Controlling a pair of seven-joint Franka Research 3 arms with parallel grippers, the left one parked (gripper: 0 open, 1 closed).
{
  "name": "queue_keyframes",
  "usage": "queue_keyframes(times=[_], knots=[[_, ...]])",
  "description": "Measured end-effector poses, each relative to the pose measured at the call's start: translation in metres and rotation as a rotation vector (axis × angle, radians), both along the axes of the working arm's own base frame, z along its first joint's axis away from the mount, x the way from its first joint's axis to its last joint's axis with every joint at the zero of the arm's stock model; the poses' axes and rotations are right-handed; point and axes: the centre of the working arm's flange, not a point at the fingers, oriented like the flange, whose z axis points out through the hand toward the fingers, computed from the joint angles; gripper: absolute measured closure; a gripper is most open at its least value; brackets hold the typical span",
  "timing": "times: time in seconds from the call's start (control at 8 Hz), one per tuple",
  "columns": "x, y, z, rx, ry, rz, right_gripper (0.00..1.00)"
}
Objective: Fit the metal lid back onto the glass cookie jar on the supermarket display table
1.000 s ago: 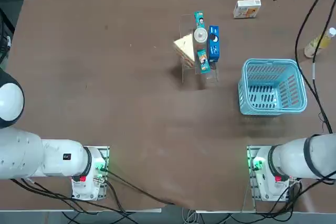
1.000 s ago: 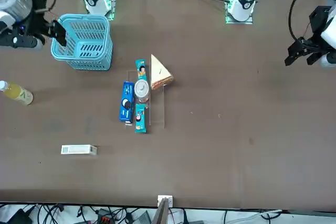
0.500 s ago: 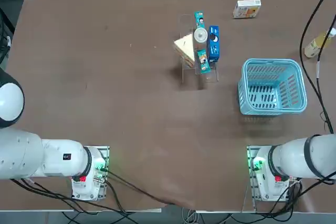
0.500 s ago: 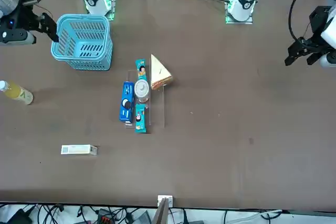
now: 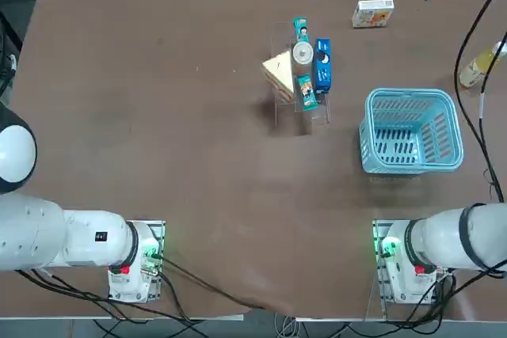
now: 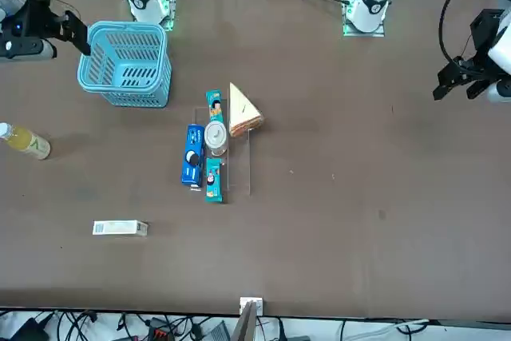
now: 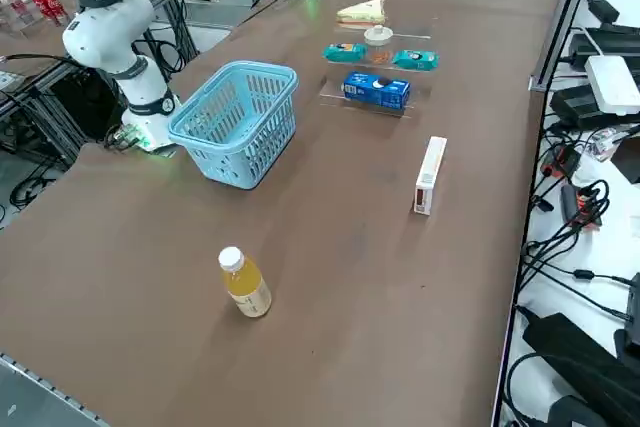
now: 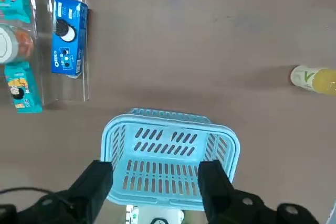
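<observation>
- One jar at centre stage: the glass cookie jar (image 5: 303, 54) stands upright mid-table on a clear display stand (image 5: 299, 108), and from overhead its top is a pale silvery disc, the metal lid (image 6: 215, 134) sitting on it as far as these views tell.
- Two teal snack packets (image 5: 306, 91) flank the jar in a line, one on each side of it; the blue cookie box (image 5: 322, 65) lies just beside that line, and a wrapped sandwich wedge (image 5: 278, 72) sits on the opposite side.
- Right side view adds height: the jar (image 7: 378, 37) is short and squat, but taller than the packets.
- Wrist view catches only part of the jar (image 8: 11, 43) at the frame edge, with orange-brown contents through the glass, which the overhead shot hides.
- Out wider, the blue basket (image 5: 411, 131) stands well apart from the stand on the supermarket display table (image 5: 158, 116).
- Beyond it, a white snack box (image 5: 372, 13) lies near the far edge, and a bottle of yellow liquid (image 7: 245, 284) stands upright by itself.
- Right gripper (image 8: 152, 187) hangs high above the basket, fingers (image 8: 97, 184) spread wide, nothing between them; the basket shows through the gap.
- Front view shows it (image 6: 68, 28) at the frame's edge, beside the basket (image 6: 126, 63), well away from the jar.
</observation>
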Motion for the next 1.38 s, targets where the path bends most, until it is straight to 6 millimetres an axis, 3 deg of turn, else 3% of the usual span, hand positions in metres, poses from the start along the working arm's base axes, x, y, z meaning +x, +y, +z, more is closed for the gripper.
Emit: queue_keyframes(times=[0.25, 0.62, 0.88, 1.38], knots=[[0.013, 0.0, 0.005, 0.012, -0.023, -0.003, 0.0], [0.038, -0.015, 0.007, 0.04, -0.037, -0.039, 0.0], [0.044, -0.026, 0.002, 0.059, -0.027, -0.063, 0.0], [0.045, -0.026, 0.0, 0.058, -0.025, -0.064, 0.0]])
